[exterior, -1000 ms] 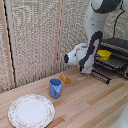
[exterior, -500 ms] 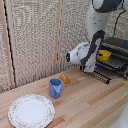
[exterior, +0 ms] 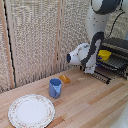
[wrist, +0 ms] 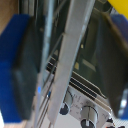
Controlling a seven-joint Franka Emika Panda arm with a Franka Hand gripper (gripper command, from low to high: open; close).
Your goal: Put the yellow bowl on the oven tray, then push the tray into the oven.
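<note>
The yellow dish (exterior: pixel 104 54) sits on the baking sheet (exterior: pixel 111 63), which sticks out of the front of the oven (exterior: pixel 119 46) at the exterior view's right. The white arm (exterior: pixel 91 50) bends down to the sheet's near edge, and its blue fingertips show there. In the wrist view my gripper (wrist: pixel 70 60) is open. Its blue-tipped fingers (wrist: pixel 17 65) stand on either side of the sheet's silver rim bar (wrist: pixel 75 47), apart from it. A yellow sliver of the dish (wrist: pixel 120 5) shows beyond.
A blue cup (exterior: pixel 55 88), a small orange block (exterior: pixel 64 78) and a large patterned white plate (exterior: pixel 31 110) stand on the wooden table (exterior: pixel 90 105). A woven screen (exterior: pixel 35 35) backs the scene. The oven's knobs (wrist: pixel 87 112) show in the wrist view.
</note>
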